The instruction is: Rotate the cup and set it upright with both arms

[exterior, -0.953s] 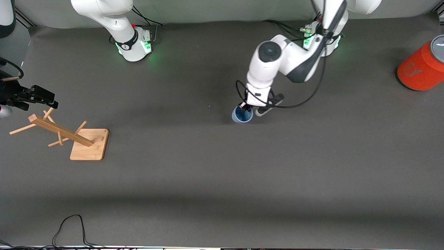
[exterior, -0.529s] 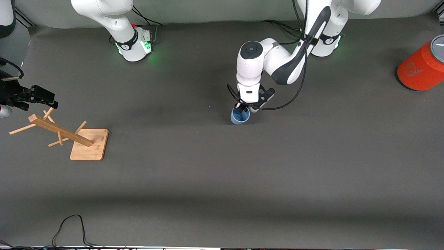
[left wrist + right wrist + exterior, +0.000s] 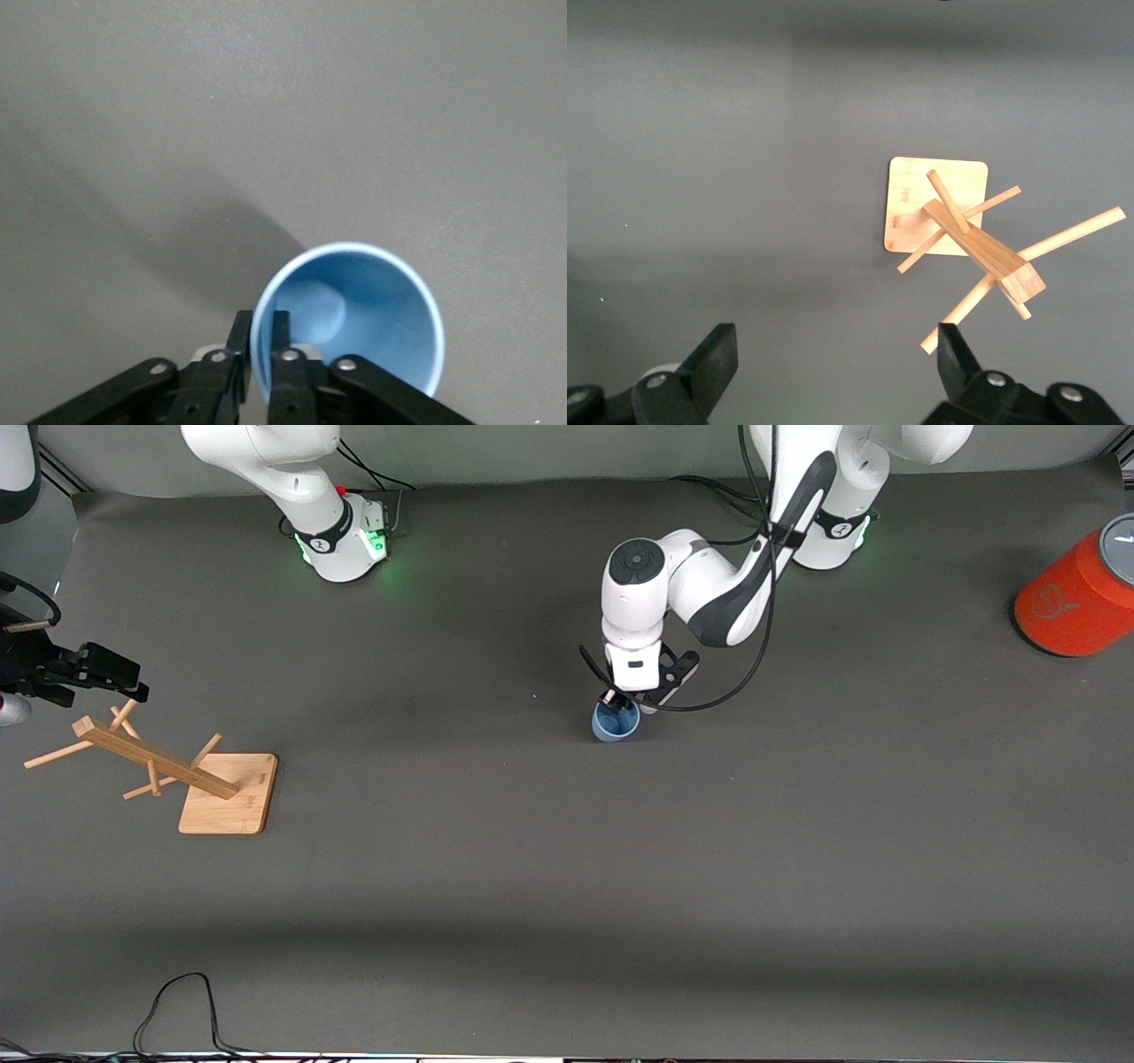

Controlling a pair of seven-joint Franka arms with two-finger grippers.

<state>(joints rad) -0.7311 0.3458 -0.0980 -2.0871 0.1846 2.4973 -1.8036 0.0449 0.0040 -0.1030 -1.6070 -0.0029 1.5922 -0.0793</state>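
The pale-blue cup (image 3: 615, 723) is mouth up near the middle of the table. My left gripper (image 3: 621, 707) is right over it and is starting to let go of its rim. In the left wrist view one finger is inside the cup (image 3: 354, 310) and one outside, so the wall is between them. I cannot tell whether the cup's base touches the table. My right gripper (image 3: 120, 677) waits open and empty over the right arm's end of the table, above a wooden peg rack (image 3: 159, 766). Its open fingers frame the right wrist view (image 3: 837, 363).
The wooden peg rack (image 3: 966, 235) stands tilted on a square wooden base (image 3: 229, 793). A large orange cylinder with a grey lid (image 3: 1076, 598) lies at the left arm's end. A black cable (image 3: 182, 1001) loops at the table edge nearest the front camera.
The left arm's elbow and wrist have swung toward the right arm's end and the gripper has started to let go of the cup's rim. The cup barely shifted. The right arm has not moved.
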